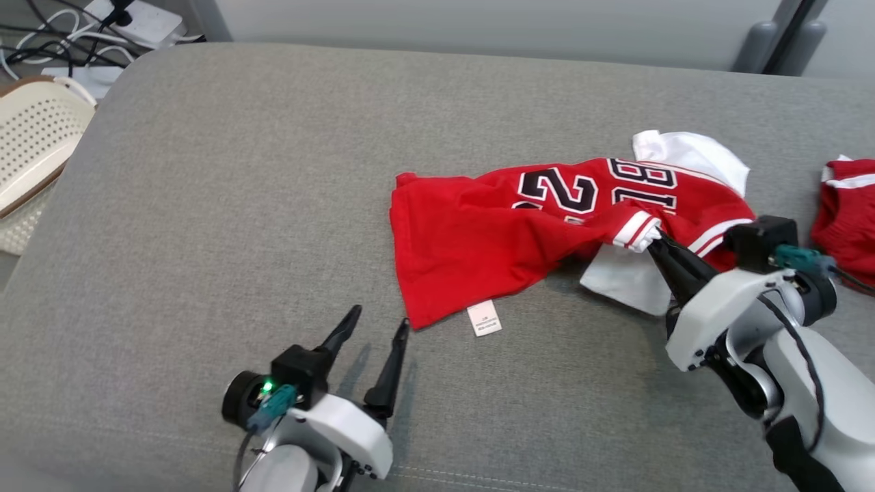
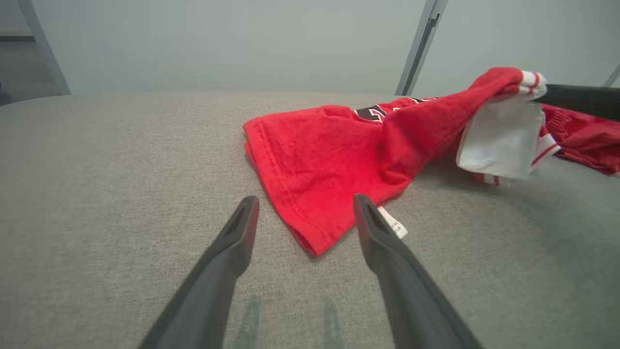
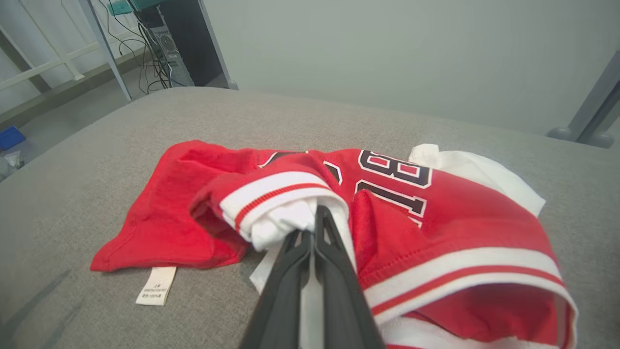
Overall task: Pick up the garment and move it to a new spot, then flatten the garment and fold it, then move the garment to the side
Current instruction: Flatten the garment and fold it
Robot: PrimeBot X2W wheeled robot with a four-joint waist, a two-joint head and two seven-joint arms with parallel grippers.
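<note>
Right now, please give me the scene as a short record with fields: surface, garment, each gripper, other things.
surface: grey padded top
garment: red jersey, crumpled, lying on the top, white cloth showing under it
label: white, on the top by the near hem
right gripper: shut on the jersey's striped edge, which is raised off the top
left gripper: open, holding nothing, pointing at the hem corner, apart from it
other: second red garment at the right; pale basket beyond the top's left edge

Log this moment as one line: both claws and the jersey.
right claw: shut on jersey trim, trim raised | left claw: open, at hem corner, nothing gripped | jersey: crumpled, mostly lying on cushion
</note>
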